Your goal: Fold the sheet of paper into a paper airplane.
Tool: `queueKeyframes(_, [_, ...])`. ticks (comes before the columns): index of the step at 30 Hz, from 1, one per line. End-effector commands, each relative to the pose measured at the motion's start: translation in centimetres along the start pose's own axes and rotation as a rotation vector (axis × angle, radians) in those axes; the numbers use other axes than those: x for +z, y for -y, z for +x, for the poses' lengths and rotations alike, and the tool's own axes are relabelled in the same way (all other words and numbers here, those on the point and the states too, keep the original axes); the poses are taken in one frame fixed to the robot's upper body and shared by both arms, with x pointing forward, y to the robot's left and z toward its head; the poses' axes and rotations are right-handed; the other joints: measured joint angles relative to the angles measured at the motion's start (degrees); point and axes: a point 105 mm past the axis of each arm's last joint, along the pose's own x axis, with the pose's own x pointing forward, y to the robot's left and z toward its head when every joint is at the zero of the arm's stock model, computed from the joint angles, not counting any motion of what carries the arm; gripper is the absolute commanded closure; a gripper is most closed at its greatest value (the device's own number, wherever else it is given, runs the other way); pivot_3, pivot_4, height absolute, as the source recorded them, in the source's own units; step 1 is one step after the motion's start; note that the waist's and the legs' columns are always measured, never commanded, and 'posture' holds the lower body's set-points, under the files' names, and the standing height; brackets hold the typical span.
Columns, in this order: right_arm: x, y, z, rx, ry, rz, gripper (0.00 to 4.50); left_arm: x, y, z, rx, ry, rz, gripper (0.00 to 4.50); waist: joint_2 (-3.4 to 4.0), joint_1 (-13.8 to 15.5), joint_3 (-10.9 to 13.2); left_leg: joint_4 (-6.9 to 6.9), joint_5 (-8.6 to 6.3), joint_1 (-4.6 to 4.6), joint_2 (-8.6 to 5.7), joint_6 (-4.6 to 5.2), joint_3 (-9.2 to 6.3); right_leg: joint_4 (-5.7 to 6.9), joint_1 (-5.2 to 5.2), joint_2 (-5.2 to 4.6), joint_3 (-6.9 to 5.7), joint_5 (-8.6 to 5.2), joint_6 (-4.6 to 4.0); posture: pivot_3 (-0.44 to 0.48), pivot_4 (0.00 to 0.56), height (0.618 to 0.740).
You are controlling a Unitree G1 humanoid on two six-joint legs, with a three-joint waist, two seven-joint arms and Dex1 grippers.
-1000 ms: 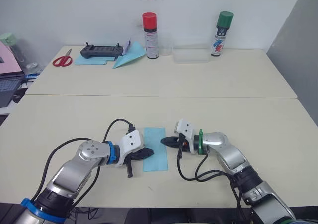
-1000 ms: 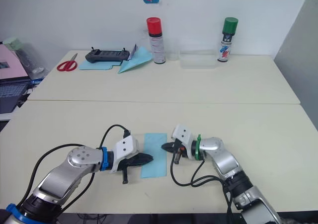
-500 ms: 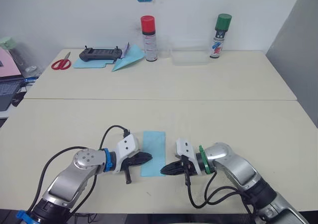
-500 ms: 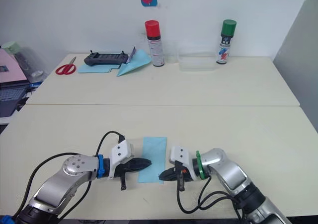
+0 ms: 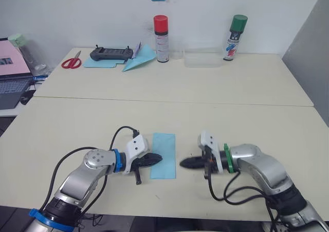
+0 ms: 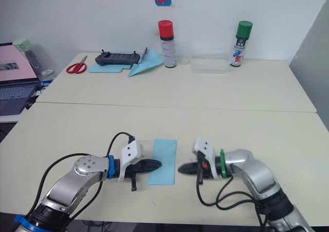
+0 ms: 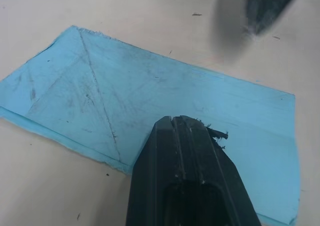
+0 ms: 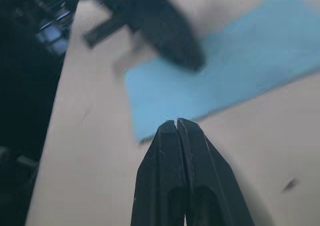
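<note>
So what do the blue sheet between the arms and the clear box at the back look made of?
The sheet of paper: thin matte paper, judging by sharp creases, scuffs and a slightly ragged edge. The clear box: probably transparent plastic, since the table shows through its walls; glass can't be excluded.

**Left hand pressed onto creased blue sheet**

The left hand [image 7: 187, 131] has its two black fingers [image 7: 165, 156] closed tight together, tips resting on the sheet of paper [image 7: 125, 95], about midway between the long edges. The sheet lies flat on the pale counter [image 7: 60, 186], folded to a long rectangle, with a second layer showing along one long edge. Diagonal creases cross it at one end. Beyond the sheet's far edge, a dark blurred tip of the right hand [image 7: 265, 5] hovers over the counter, apart from the paper.
</note>
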Motion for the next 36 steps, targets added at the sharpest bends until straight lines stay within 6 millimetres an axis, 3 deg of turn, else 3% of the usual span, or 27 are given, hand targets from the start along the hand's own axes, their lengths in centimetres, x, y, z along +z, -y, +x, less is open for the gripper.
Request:
queueKeyframes(1, [-0.6,0.9,1.6,-0.077,-0.023,-0.069,4.47,-3.1,-0.5,0.3,0.045,-0.11,-0.067,4.5,0.03,0.4,0.0,0.0,0.0,-0.02,-0.01,0.0,0.01,0.0,0.0,-0.01,0.01,0.0,0.0,0.0,0.15,0.74])
queueKeyframes(4, [-2.8,1.2,2.8,-0.112,-0.115,-0.139,4.47,-2.1,-1.1,0.3,0.063,-0.06,-0.044,4.5,0.04,0.6,0.0,0.03,0.02,-0.14,-0.09,-0.01,0.1,-0.07,0.03,-0.13,0.02,0.03,0.05,0.0,0.15,0.74])
queueKeyframes(8, [-5.0,1.6,2.7,-0.124,-0.19,-0.154,4.47,0.1,-2.7,-0.8,0.117,0.032,-0.066,4.5,-0.06,0.3,0.1,0.03,0.02,-0.14,-0.08,0.0,0.19,-0.05,0.08,-0.17,-0.01,0.11,0.18,0.0,0.15,0.74])
queueKeyframes(14, [-4.6,2.2,2.3,-0.136,-0.161,-0.117,4.47,1.7,-3.0,-3.9,0.121,0.097,-0.154,4.5,-0.21,-0.4,0.3,-0.05,0.02,-0.2,0.01,0.0,0.18,0.05,0.14,-0.07,-0.01,0.15,0.26,0.0,0.15,0.74])
queueKeyframes(18, [-4.7,3.2,2.1,-0.16,-0.173,-0.129,4.47,0.6,-2.7,-3.5,0.102,0.055,-0.155,4.5,-0.27,-0.4,0.4,-0.07,0.01,-0.24,-0.01,-0.01,0.17,0.02,0.13,-0.09,-0.03,0.17,0.33,0.0,0.15,0.74])
queueKeyframes(30, [-3.9,3.3,1.5,-0.171,-0.142,-0.08,4.47,0.1,-2.4,-2.0,0.085,0.034,-0.146,4.5,-0.5,0.1,0.7,-0.03,0.02,-0.25,-0.04,-0.01,0.16,0.03,0.15,-0.11,-0.02,0.15,0.29,0.0,0.15,0.74])
queueKeyframes(36, [-3.9,3.0,1.2,-0.178,-0.141,-0.06,4.47,0.6,-4.1,-1.9,0.137,0.046,-0.13,4.5,-0.51,0.5,0.7,-0.03,0.02,-0.27,-0.08,-0.01,0.16,-0.01,0.16,-0.16,-0.02,0.13,0.24,0.0,0.15,0.74])
